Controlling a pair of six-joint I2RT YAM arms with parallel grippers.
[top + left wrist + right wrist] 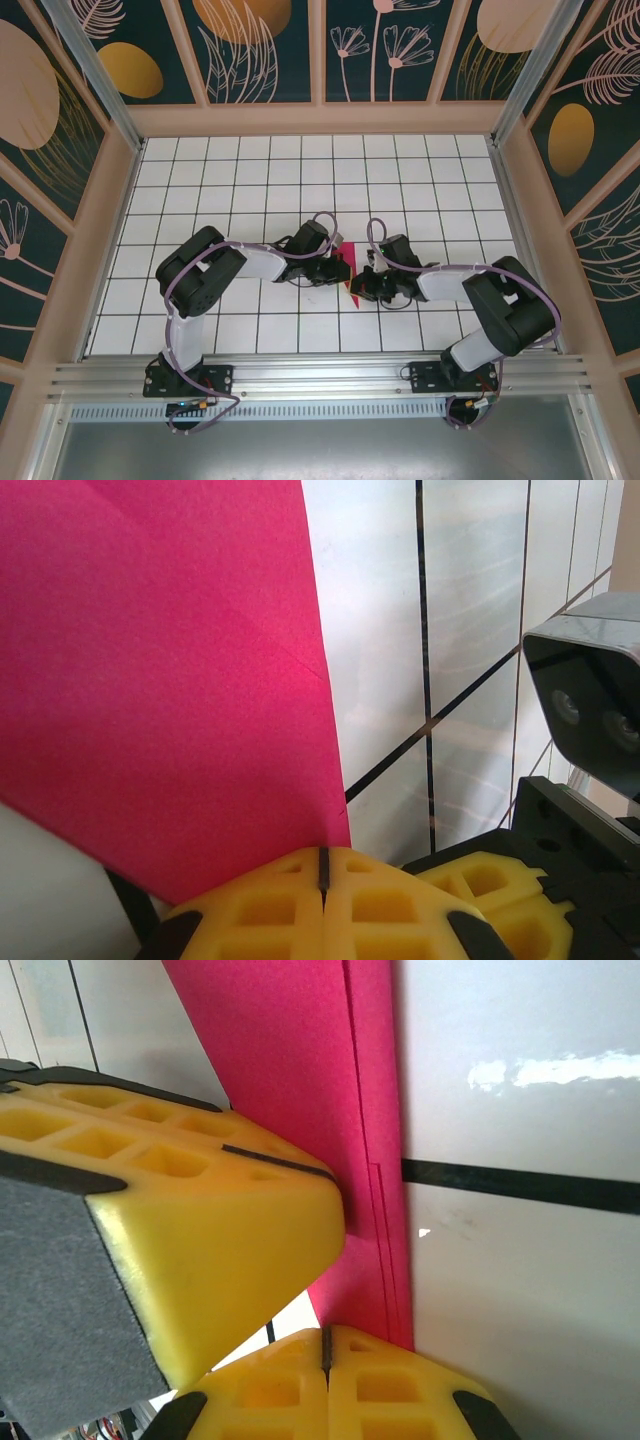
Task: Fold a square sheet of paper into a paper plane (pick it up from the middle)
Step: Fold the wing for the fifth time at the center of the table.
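Observation:
The magenta-red sheet of paper (344, 262) lies folded into a narrow pointed shape on the white tiled floor, between the two arms. In the left wrist view the paper (160, 680) spreads ahead and to the left, and my left gripper (322, 865) is shut with its tips at the paper's near corner. The right wrist view shows layered fold edges along the paper (300, 1080). My right gripper (325, 1345) is shut, tips against the paper's end. The left gripper (335, 1175) rests on the paper just beside it. Whether either one pinches the paper I cannot make out.
The two grippers (335, 268) (358, 285) stand almost touching at the middle of the tiled floor (250, 180). The right arm's yellow fingers (480, 875) and grey wrist camera (590, 695) crowd the left wrist view. Wooden walls (320, 120) enclose the floor.

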